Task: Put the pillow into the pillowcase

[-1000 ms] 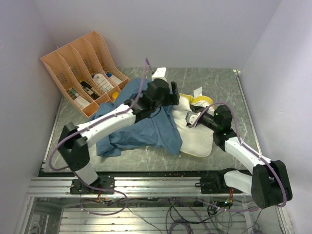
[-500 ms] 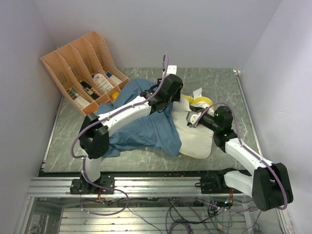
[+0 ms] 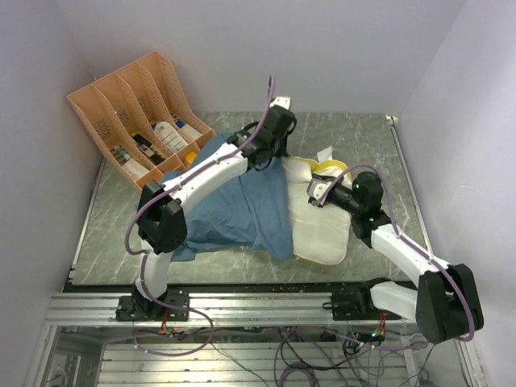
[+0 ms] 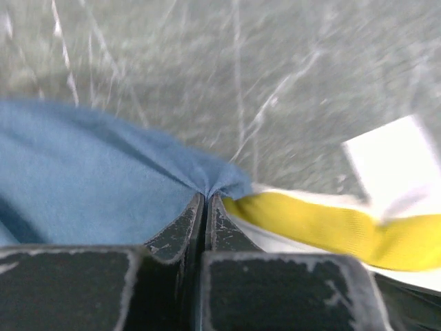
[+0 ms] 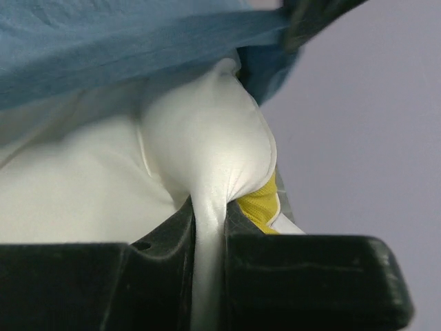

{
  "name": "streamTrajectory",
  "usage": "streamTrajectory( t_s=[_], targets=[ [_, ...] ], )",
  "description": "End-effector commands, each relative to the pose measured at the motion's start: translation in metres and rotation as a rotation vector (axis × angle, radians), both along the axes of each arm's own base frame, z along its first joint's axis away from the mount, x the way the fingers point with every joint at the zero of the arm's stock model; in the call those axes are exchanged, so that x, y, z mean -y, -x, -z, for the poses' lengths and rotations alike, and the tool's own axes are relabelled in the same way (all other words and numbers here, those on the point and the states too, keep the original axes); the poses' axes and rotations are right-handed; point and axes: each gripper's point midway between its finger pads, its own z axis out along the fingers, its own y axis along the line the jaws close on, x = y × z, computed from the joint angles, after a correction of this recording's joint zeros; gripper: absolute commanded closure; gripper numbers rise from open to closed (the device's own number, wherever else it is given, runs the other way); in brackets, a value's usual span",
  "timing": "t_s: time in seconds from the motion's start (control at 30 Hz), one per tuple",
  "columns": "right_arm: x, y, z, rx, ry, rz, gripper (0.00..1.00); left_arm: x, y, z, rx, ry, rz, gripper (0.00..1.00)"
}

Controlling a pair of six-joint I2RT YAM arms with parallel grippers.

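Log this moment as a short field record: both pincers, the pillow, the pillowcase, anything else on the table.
left pincer: shut on the pillowcase edge, at its far side
right pincer: shut on a pinch of the pillow
pillow: far end held up off the table, left part under blue fabric, right part bare
pillowcase: spread, wrinkled, left of the pillow
other: orange file rack, far left corner
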Motion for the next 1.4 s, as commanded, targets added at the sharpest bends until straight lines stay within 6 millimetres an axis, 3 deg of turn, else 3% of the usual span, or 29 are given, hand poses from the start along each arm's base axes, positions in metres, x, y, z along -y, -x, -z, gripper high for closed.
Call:
streamTrajectory(
  t_s=[0.0,0.03,0.1,0.2,0.23,0.3,0.37,0.43,0.47,0.6,0.67,0.7,0.73,0.8,0.87,0.9,0.97,1.0,1.03,1.1,1.13,1.17,1.2,1.23,1.33,1.37],
  targets=[
    [-0.017,-0.022,-0.043,0.047,-0.09,-0.015,1.0,0.03,0.0,-0.098,0.123,0.154,0.166,0.93],
    [-0.019,-0.034,-0.064,0.066,-0.121,-0.001,1.0,0.039,0.003,-0.128,0.16,0.211,0.205,0.93],
    [-0.019,-0.058,-0.098,0.091,-0.188,0.046,1.0,0.054,0.01,-0.166,0.199,0.307,0.283,0.93],
    [-0.012,-0.083,-0.171,0.121,-0.355,0.087,1.0,0.07,0.028,-0.229,0.27,0.481,0.391,0.93],
    [-0.007,-0.084,-0.205,0.132,-0.44,0.076,1.0,0.072,0.036,-0.246,0.289,0.534,0.421,0.93],
    [0.003,-0.073,-0.256,0.084,-0.629,0.004,1.0,0.076,0.054,-0.275,0.318,0.643,0.49,0.93],
    [0.003,-0.046,-0.28,-0.034,-0.793,-0.14,1.0,0.076,0.069,-0.292,0.326,0.736,0.537,0.93],
    [-0.018,-0.004,-0.273,-0.156,-0.871,-0.336,1.0,0.075,0.076,-0.288,0.32,0.759,0.544,0.93],
    [-0.037,0.013,-0.255,-0.221,-0.867,-0.411,1.0,0.075,0.074,-0.268,0.288,0.742,0.527,0.93],
    [-0.102,0.047,-0.141,-0.609,-0.79,-0.499,1.0,0.067,0.071,-0.226,0.239,0.758,0.489,0.93],
    [-0.111,0.059,-0.108,-0.743,-0.821,-0.544,1.0,0.071,0.075,-0.218,0.214,0.805,0.514,0.93],
    [-0.108,0.058,-0.105,-0.766,-0.853,-0.559,1.0,0.075,0.08,-0.219,0.205,0.828,0.541,0.93],
    [-0.098,0.048,-0.111,-0.757,-0.901,-0.547,1.0,0.08,0.087,-0.22,0.186,0.844,0.575,0.93],
    [-0.054,-0.001,-0.137,-0.683,-1.029,-0.427,1.0,0.089,0.105,-0.225,0.154,0.853,0.646,0.93],
    [-0.01,-0.036,-0.166,-0.561,-1.122,-0.321,1.0,0.094,0.126,-0.236,0.15,0.867,0.721,0.93],
    [0.008,-0.046,-0.179,-0.497,-1.152,-0.277,1.0,0.096,0.135,-0.241,0.146,0.878,0.756,0.93],
    [0.025,-0.051,-0.203,-0.382,-1.15,-0.199,1.0,0.101,0.148,-0.245,0.129,0.898,0.808,0.93],
    [0.019,-0.05,-0.205,-0.371,-1.118,-0.175,1.0,0.106,0.151,-0.242,0.11,0.903,0.825,0.93],
    [0.002,-0.045,-0.196,-0.4,-1.05,-0.177,1.0,0.111,0.15,-0.235,0.091,0.902,0.832,0.93],
    [-0.055,-0.005,-0.173,-0.494,-0.917,-0.307,1.0,0.122,0.143,-0.215,0.051,0.874,0.829,0.93],
    [-0.077,0.02,-0.162,-0.525,-0.876,-0.367,1.0,0.128,0.135,-0.198,0.021,0.848,0.816,0.93],
    [-0.09,0.04,-0.152,-0.539,-0.861,-0.402,1.0,0.128,0.131,-0.193,0.005,0.848,0.814,0.93],
    [-0.093,0.052,-0.149,-0.539,-0.878,-0.412,1.0,0.131,0.128,-0.185,-0.023,0.863,0.819,0.93],
    [-0.091,0.057,-0.152,-0.534,-0.914,-0.418,1.0,0.132,0.13,-0.192,-0.018,0.907,0.844,0.93],
    [-0.053,0.042,-0.184,-0.556,-1.087,-0.394,1.0,0.132,0.145,-0.217,-0.001,0.983,0.912,0.93],
    [-0.049,0.052,-0.197,-0.589,-1.118,-0.465,1.0,0.131,0.151,-0.227,0.012,0.996,0.931,0.93]
  ],
)
